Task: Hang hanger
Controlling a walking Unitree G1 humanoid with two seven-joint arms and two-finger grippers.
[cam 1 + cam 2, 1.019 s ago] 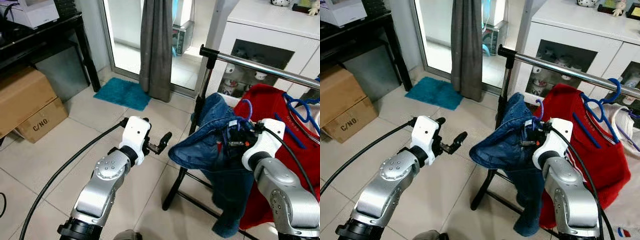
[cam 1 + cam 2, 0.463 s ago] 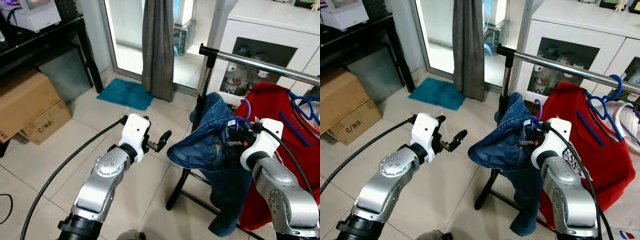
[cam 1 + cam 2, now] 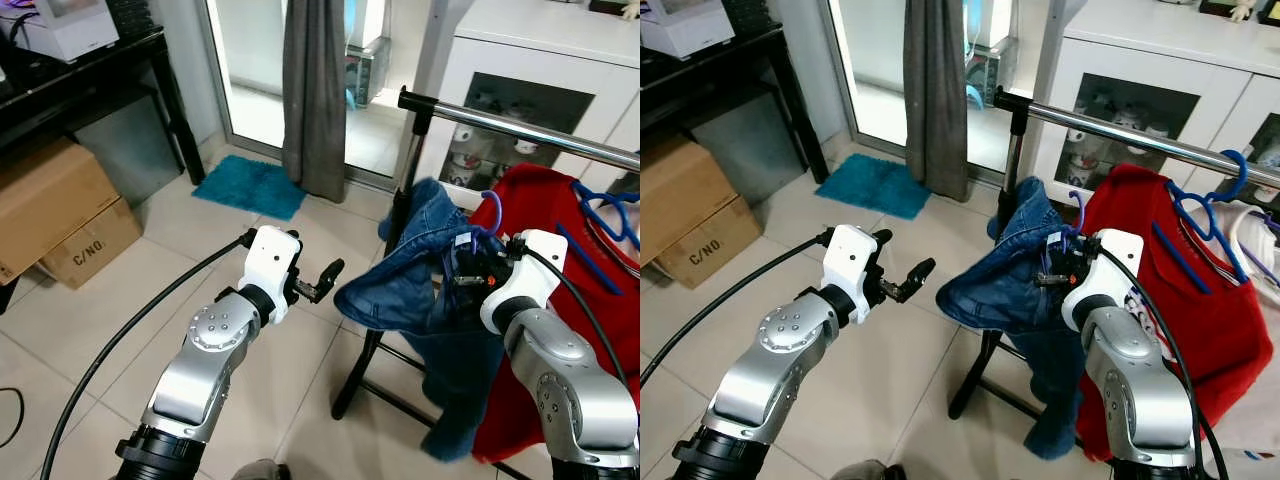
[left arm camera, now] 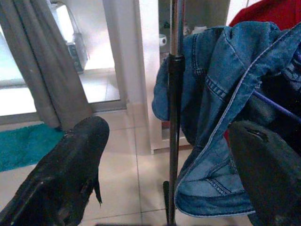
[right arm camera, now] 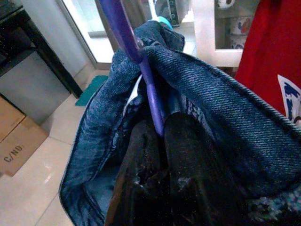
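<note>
A tiled floor [image 3: 110, 300] lies under me, with a cardboard box [image 3: 55, 215] far on my left and a grey curtain [image 3: 313, 90] in front. The clothes rack [image 3: 1110, 132] stands before me, its steel rail running to my right, and a red garment [image 3: 1200, 300] hangs on it from a blue hanger [image 3: 1200, 215]. Beside it, near the rack's upright post, I hold up a blue denim jacket [image 3: 420, 290] on a purple hanger [image 5: 136, 61], its hook below the rail. My right gripper [image 5: 162, 141] has its fingers pressed together on the purple hanger's stem, inside the jacket collar. My left gripper [image 3: 322, 282] is in the air left of the jacket, its fingers [image 4: 70, 165] spread apart, holding nothing.
</note>
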